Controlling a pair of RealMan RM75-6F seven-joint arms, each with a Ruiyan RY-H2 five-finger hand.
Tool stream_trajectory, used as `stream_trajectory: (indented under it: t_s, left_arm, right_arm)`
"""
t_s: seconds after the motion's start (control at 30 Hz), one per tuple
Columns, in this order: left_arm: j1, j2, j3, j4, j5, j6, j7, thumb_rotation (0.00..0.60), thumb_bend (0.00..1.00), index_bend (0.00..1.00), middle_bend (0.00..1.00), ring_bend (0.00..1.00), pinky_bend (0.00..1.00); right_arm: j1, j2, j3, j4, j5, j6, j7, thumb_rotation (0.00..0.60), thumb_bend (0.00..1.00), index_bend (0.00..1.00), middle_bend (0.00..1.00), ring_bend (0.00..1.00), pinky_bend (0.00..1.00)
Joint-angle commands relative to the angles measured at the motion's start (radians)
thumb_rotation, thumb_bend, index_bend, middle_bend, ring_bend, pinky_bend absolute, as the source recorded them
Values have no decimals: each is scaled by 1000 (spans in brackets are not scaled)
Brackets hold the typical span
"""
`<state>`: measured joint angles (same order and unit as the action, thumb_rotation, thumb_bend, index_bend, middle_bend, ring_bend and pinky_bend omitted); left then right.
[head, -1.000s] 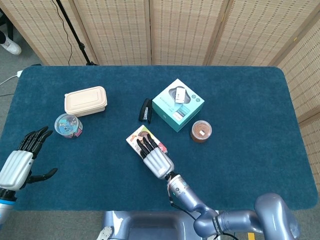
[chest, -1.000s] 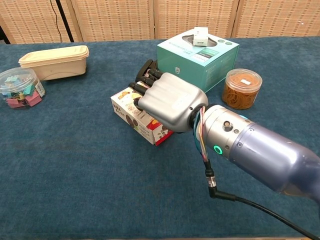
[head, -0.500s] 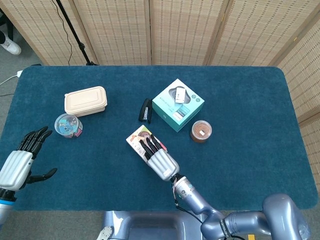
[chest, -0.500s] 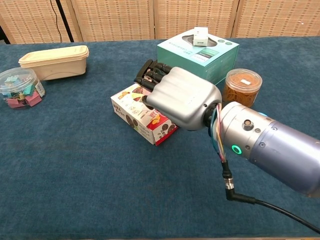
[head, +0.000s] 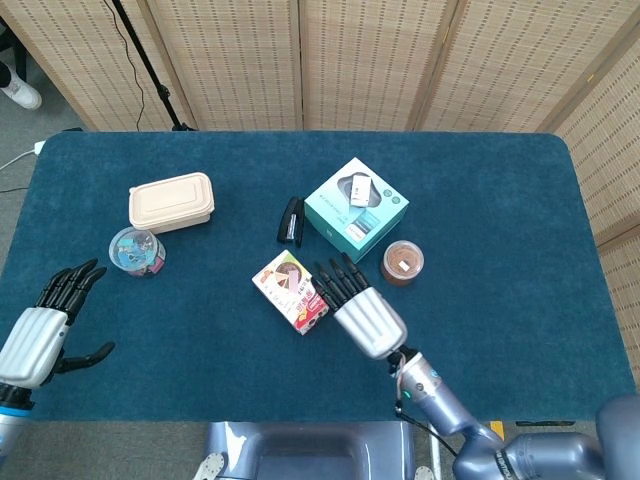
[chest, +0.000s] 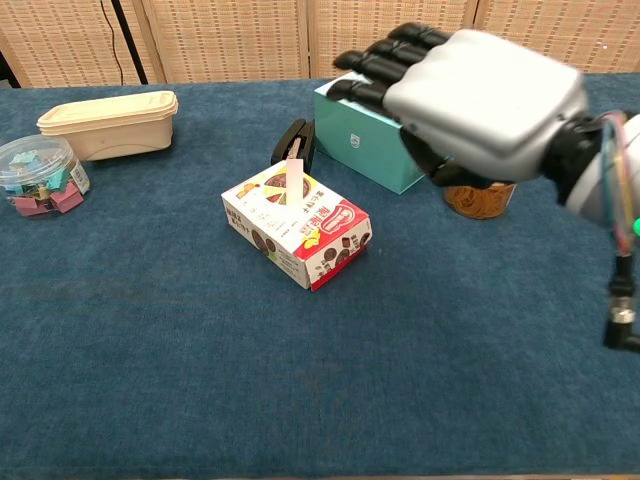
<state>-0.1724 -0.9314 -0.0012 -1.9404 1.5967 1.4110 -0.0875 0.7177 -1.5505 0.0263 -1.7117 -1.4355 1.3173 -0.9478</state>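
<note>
Item: right hand (head: 362, 305), raised over the worktop, fingers spread and holding nothing. I have it just to the right of the snack box (head: 291, 290), apart from it, fingertips pointing toward the teal carton (head: 355, 210). In the chest view it (chest: 470, 85) sits high, in front of that carton and the brown jar (head: 402, 262).

Item: snack box, lying flat near the middle of the worktop, a pale pink strip on its top. Nothing else touches it.

Item: left hand (head: 40, 330), at the near left corner, fingers spread, empty, well apart from everything; closest to it is the clear tub of coloured clips (head: 136, 249).

Step in hand, as I judge it: free of the box, between contacts. Any next approach to the box calls for lowering my right hand, shifting it left, and squaring the fingers to the box's long sides, minding the pale strip on top.

Other stock: beige lidded container (head: 171, 202) beyond the clip tub; black stapler (head: 291, 220) just left of the teal carton; a small white box (head: 361, 189) on top of the carton.

Surface: dark blue felt-like covering over the worktop (head: 500, 200), rounded corners.

Room: woven folding screens (head: 360, 60) behind, a black stand leg (head: 150, 70) and cable at far left, grey floor.
</note>
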Motion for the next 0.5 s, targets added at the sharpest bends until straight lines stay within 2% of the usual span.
stream_trajectory:
  t_s: [0.03, 0.1, 0.17, 0.33, 0.5]
  left_arm:
    - [20, -12, 17, 5, 2, 13, 15, 600, 193, 0, 0, 0, 0]
    - [36, -24, 23, 15, 7, 34, 22, 600, 193, 0, 0, 0, 0]
    - [57, -39, 31, 33, 2, 54, 29, 600, 194, 0, 0, 0, 0]
    - [84, -57, 51, 82, -20, 56, 26, 600, 181, 0, 0, 0, 0]
    - [101, -71, 57, 137, -24, 66, 22, 600, 112, 0, 0, 0, 0]
  right_arm:
    - [-95, 124, -52, -23, -97, 108, 182, 600, 148, 39, 0, 0, 0]
    - [-127, 166, -67, -10, -131, 144, 272, 600, 32, 38, 0, 0, 0]
    - [-167, 209, -81, 8, -156, 189, 371, 600, 1, 34, 0, 0, 0]
    - [-245, 277, -103, 65, -195, 271, 583, 600, 0, 6, 0, 0, 0]
    - [-343, 279, -106, 183, -187, 359, 730, 600, 0, 0, 0, 0, 0]
